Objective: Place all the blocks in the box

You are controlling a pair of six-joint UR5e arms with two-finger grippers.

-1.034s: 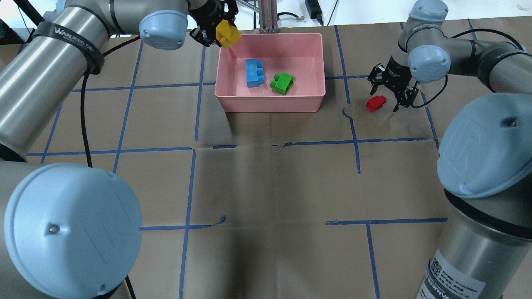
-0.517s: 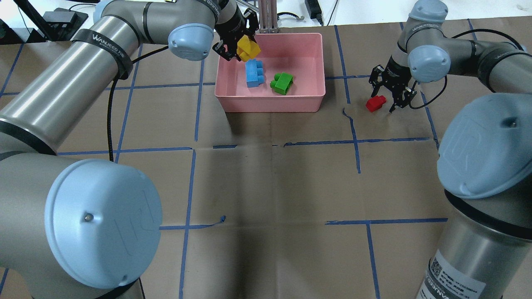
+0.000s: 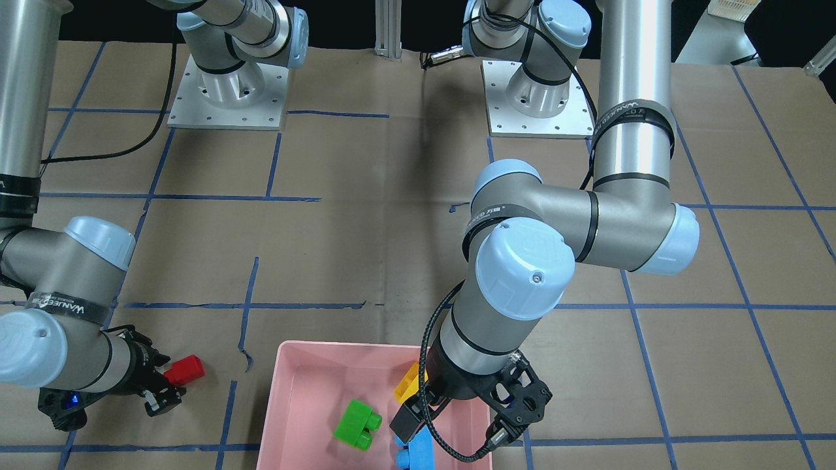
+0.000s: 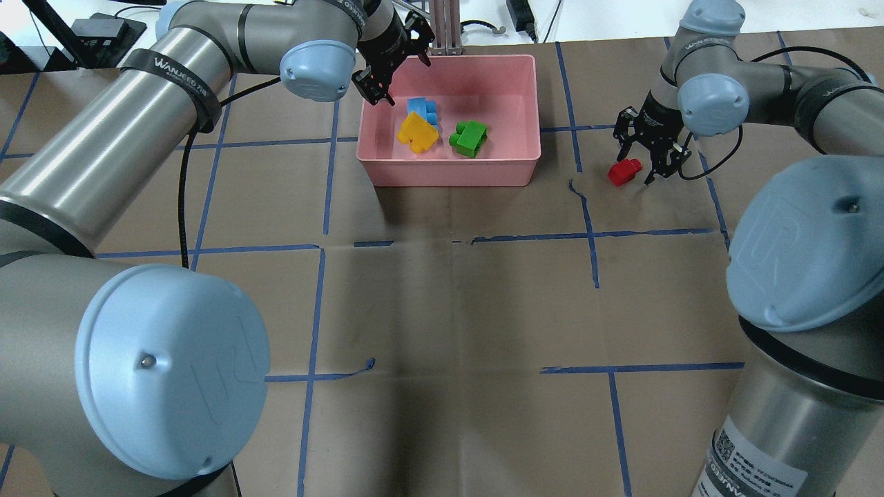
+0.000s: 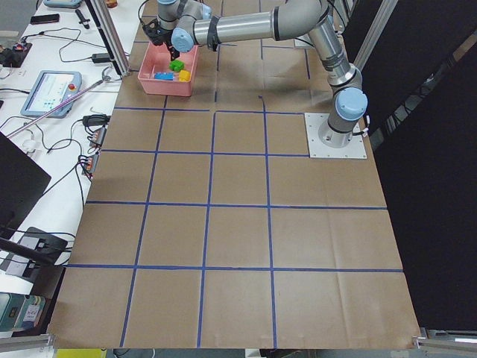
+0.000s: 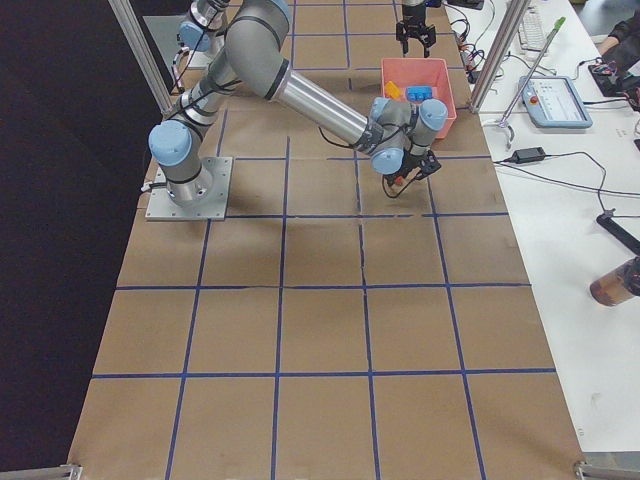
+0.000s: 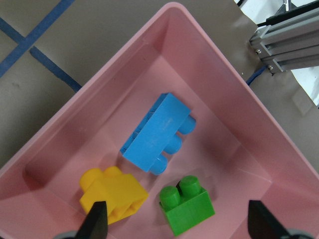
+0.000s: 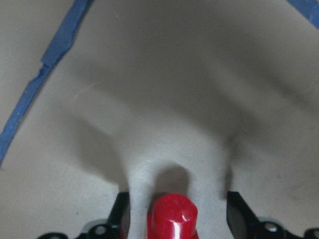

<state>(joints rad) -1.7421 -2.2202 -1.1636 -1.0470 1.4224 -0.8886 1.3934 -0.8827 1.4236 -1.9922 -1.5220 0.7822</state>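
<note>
The pink box (image 4: 514,90) stands at the table's far middle. In it lie the blue brick (image 4: 421,108), the green brick (image 4: 469,138) and the yellow brick (image 4: 418,132), which rests against the blue one. My left gripper (image 4: 399,74) is open and empty above the box's far left corner. Its wrist view shows all three bricks, with the yellow one (image 7: 113,194) nearest below it. The red brick (image 4: 623,171) lies on the paper to the right of the box. My right gripper (image 4: 644,162) is partly open, and the brick's stud (image 8: 172,216) shows between its fingers.
An aluminium post (image 4: 442,27) stands just behind the box, close to my left gripper. Blue tape lines (image 4: 590,235) cross the brown paper. The arms' base plates (image 3: 228,85) are at the robot's side of the table.
My left gripper has opened and let go of the yellow brick, which has dropped into the box beside the blue one. My right gripper has begun to close around the red brick.
</note>
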